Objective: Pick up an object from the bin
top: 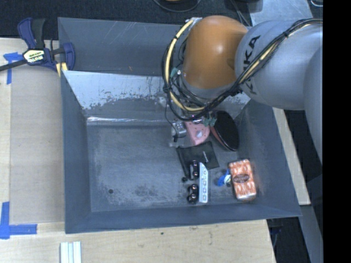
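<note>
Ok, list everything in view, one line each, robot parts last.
bin: one, grey metal, middle of view
pink thing: one, pink, right of centre, under the wrist
oval flat thing: one, black, right of the pink thing
rectangular piece: one, black, below the pink thing
narrow strip: one, white, near the front wall
packet: one, orange patterned, front right
small bit: one, blue, between strip and packet
arm: one, grey, from the right
wrist cover: one, orange, cabled, above the pink thing
gripper: one, dark, beside the pink thing
</note>
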{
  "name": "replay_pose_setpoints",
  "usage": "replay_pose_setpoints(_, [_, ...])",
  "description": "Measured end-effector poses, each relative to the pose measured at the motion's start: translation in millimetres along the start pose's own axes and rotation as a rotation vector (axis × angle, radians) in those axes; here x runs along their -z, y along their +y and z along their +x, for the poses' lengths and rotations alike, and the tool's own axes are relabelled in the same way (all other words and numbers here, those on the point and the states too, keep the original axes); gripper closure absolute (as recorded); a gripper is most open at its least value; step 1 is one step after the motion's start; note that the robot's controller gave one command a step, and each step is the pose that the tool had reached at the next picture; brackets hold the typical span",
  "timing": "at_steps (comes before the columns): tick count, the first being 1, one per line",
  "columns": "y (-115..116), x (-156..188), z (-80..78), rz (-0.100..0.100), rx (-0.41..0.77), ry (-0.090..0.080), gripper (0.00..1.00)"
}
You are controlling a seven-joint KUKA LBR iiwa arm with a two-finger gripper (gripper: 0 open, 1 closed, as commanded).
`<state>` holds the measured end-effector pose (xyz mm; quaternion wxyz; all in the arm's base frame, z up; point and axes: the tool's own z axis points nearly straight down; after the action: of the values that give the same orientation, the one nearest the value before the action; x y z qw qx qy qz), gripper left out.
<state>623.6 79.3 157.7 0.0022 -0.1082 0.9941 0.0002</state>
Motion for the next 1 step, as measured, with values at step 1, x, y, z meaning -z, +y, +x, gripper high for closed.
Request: replay_pose_setpoints(1, [-66.7,9.4,34.8,0.003,-0.154,-0.006,0.00])
